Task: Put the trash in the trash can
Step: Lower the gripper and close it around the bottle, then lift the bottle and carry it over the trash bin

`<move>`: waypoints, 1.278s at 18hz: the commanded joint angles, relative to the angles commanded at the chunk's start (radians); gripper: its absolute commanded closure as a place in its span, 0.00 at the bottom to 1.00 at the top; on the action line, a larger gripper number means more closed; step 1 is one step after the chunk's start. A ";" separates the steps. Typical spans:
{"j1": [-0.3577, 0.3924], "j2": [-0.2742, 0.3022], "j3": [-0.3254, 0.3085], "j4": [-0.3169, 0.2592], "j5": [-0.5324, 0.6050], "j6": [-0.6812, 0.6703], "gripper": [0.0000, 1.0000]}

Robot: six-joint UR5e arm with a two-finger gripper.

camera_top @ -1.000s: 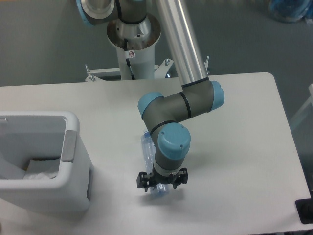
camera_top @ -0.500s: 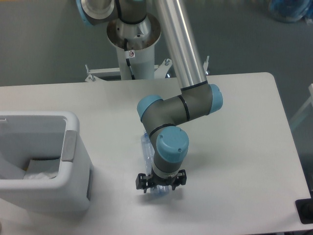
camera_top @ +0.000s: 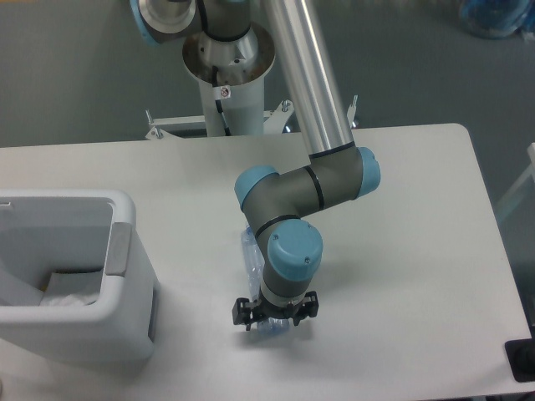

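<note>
Camera view from above takes in a white table (camera_top: 401, 251) with the UR5e arm (camera_top: 313, 180) bent down over a clear plastic bottle (camera_top: 251, 255). That bottle lies flat on the table near its middle, its long axis running roughly from the far side toward the near edge; one end shows beside the wrist at upper left, the other pokes out under the gripper (camera_top: 276, 316) with a bluish tint. Which end carries the cap is hard to make out — the wrist covers most of the body.

Black fingers sit low on either side of the bottle's near end, their tips in view; they are open and stand apart from it.

At left stands the white trash can (camera_top: 125, 251), well apart from the bottle, its left side cut off by the picture edge. Inside it lies something pale and crumpled (camera_top: 71, 288) — too indistinct to name.
</note>
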State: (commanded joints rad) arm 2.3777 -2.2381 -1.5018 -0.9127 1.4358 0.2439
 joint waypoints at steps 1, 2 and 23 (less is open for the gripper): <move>0.000 0.002 -0.002 0.000 0.000 0.000 0.17; 0.000 0.002 0.000 0.000 0.000 0.000 0.20; -0.003 0.133 -0.005 0.000 0.037 -0.014 0.34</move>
State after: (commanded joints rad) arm 2.3746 -2.1051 -1.5064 -0.9127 1.4726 0.2301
